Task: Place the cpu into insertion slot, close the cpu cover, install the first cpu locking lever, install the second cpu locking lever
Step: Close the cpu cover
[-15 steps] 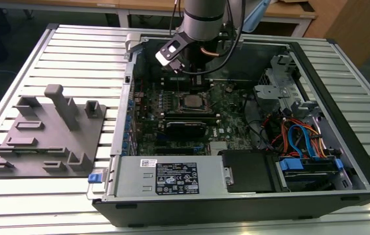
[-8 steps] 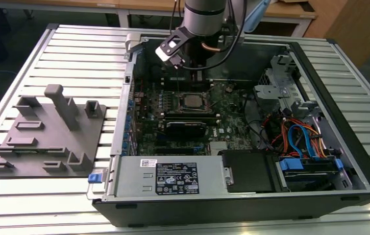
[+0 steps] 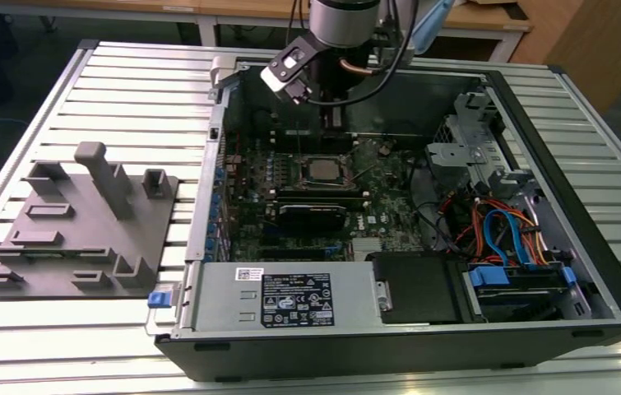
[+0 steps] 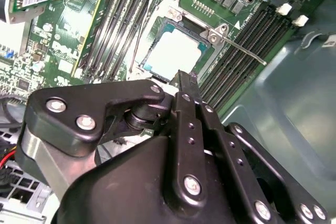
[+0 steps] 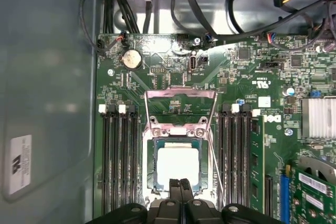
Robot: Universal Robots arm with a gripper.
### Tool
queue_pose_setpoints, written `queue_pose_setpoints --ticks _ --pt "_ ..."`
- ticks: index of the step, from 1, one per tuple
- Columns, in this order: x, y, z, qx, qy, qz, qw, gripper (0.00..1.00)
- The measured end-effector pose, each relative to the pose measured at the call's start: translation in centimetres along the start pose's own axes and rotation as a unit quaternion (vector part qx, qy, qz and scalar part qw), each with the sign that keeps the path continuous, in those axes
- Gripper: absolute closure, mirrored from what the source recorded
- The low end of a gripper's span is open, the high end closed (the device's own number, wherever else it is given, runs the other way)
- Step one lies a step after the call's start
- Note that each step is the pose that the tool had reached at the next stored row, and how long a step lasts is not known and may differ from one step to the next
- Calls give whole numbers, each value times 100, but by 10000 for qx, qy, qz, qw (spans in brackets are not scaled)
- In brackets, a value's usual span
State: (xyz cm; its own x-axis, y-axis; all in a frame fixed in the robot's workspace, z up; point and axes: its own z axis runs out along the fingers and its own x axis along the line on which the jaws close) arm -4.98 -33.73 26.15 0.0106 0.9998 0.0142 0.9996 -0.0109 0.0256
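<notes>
At twelve o'clock from the chip [image 3: 322,170] in the exterior view, hangs upright, pointing the gripper [image 5: 179,183] down. Holds fingers [image 5: 175,188] pressed together, empty, beside the seated chip, with cover [image 5: 181,94] open.

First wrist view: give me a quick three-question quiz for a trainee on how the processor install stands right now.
1. True or false: the cpu sits in the insertion slot.
2. Pick one. The cpu cover is: A, closed flat over the chip; B, swung open, with the board showing through its window; C, removed from the board.
3. Fill in the blank: the claw hovers at the chip's edge with its fingers ____ and nothing between them.

Key: 1 true; 2 B; 3 shut.
</notes>
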Motion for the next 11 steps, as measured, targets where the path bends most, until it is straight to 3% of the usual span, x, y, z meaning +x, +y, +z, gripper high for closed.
queue_pose_setpoints --ticks 6,11 --pt "1 2 -87 0 1 -8 10000 90" --pt "2 3 -116 0 1 -8 10000 90"
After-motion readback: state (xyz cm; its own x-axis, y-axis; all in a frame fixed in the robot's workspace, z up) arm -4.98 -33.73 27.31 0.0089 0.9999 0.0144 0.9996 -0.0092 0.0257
